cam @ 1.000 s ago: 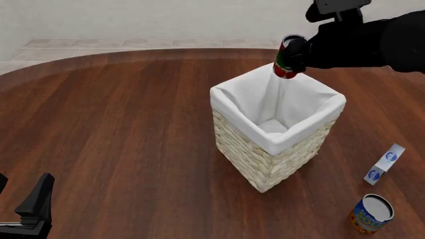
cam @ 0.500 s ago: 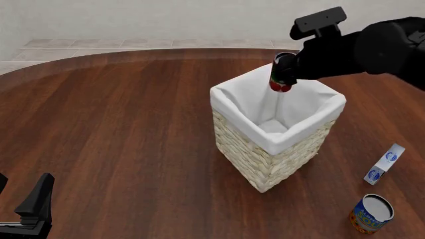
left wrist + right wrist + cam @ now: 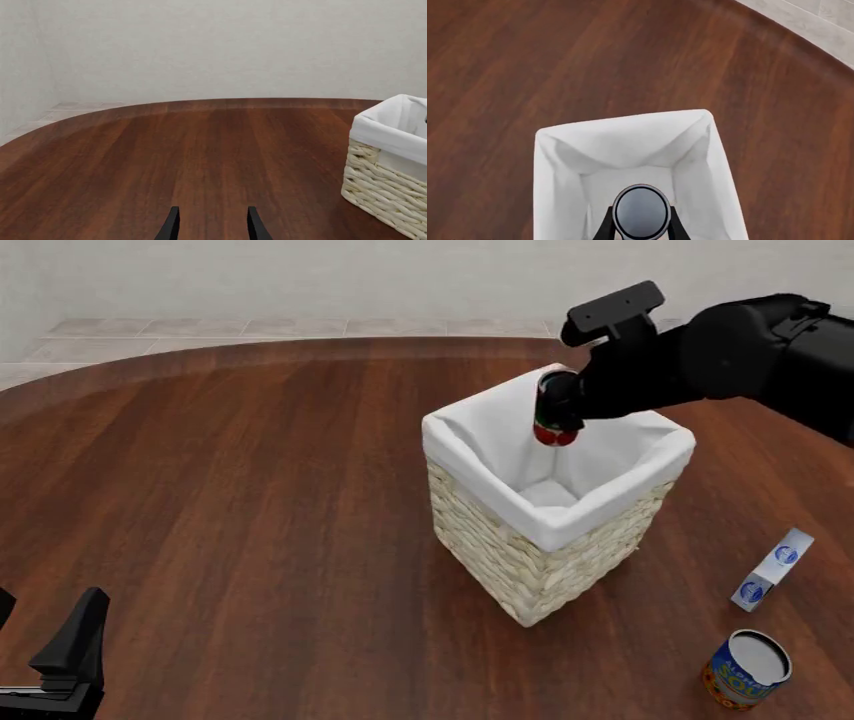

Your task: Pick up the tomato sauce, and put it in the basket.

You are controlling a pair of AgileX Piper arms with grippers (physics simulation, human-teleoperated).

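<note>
Half the tomato sauce (image 3: 554, 420) hides behind the gripping right claw (image 3: 567, 410).

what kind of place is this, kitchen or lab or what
Likely a simulated room with no kitchen fittings in view: a round dark wood table, pale tiled floor and a bare white wall behind. Groceries hint at pantry sorting: a wicker basket, a blue-and-orange can, a small carton.

Counted on the brown wooden table (image 3: 267, 500): one cream wicker basket (image 3: 534, 560), one larger blue-and-orange can (image 3: 745, 670), one white-and-blue carton (image 3: 773, 569); one small red can is in the right gripper, over the basket.
</note>
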